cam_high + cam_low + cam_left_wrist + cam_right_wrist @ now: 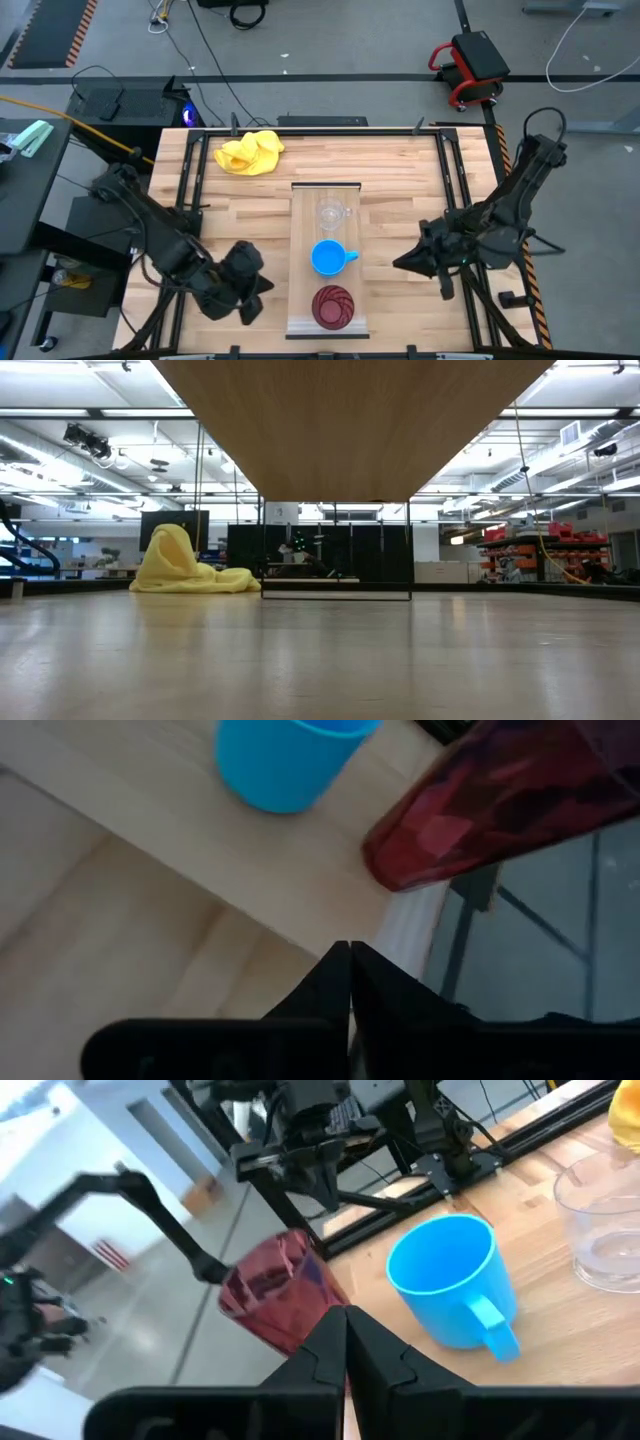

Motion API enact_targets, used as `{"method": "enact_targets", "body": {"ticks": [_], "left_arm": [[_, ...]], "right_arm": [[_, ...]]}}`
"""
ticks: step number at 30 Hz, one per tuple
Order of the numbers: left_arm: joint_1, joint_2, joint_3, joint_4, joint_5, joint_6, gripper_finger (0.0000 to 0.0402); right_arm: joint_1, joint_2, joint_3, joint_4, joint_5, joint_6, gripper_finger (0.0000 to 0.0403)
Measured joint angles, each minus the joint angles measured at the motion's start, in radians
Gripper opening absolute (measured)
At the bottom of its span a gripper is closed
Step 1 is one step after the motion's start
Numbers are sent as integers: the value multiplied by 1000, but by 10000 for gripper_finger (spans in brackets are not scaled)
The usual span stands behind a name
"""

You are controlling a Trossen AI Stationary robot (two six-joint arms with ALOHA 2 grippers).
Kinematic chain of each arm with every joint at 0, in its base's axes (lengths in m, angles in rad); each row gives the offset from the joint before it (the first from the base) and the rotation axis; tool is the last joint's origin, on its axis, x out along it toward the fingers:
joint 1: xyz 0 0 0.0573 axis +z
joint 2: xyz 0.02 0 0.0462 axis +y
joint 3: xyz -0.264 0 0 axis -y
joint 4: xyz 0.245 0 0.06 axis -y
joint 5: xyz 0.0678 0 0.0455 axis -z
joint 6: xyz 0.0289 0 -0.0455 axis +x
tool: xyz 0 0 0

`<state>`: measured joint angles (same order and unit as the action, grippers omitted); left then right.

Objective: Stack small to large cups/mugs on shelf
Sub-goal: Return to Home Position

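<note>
Three vessels stand in a row on the long light-wood shelf (305,260). The clear glass mug (331,214) is farthest, the blue handled mug (330,257) is in the middle, and the dark red ribbed cup (333,306) is nearest. All three rest upright on their bases. My left gripper (262,287) sits shut to the left of the shelf, near the red cup (500,805). My right gripper (398,265) sits shut to the right of the shelf, level with the blue mug (450,1280). Neither touches anything.
A crumpled yellow cloth (250,152) lies at the table's far left, also seen in the low view as a yellow heap (185,567). The shelf's underside (350,420) fills the top of the low view. Bare tabletop (400,180) lies on both sides of the shelf.
</note>
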<state>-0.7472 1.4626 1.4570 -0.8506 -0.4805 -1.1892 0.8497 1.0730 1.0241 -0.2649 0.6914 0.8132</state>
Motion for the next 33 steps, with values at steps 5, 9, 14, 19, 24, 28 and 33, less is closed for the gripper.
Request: {"method": "enact_targets", "body": {"ticks": [5, 9, 14, 19, 24, 28, 33], "left_arm": [[-32, -64, 0, -102, -41, 23, 26], [-58, -130, 0, -190, -92, 25, 23], [-81, -225, 0, -263, -186, 42, 14], [-93, -287, 0, -261, -207, 36, 15], [-93, -300, 0, -260, -204, 27, 27], [-93, -299, 0, -260, -204, 49, 32], [-65, -313, 0, -262, -236, 151, 33]], "right_arm": [[-1, -29, 0, -2, 0, 40, 12], [0, -41, 0, 1, -11, 92, 13], [2, -41, 0, -2, -15, 155, 13], [5, -42, 0, -1, -57, 190, 14], [40, -45, 0, 3, -103, 206, 13], [73, -74, 0, 32, -104, 102, 12], [100, -152, 0, 50, -102, -23, 14]]}}
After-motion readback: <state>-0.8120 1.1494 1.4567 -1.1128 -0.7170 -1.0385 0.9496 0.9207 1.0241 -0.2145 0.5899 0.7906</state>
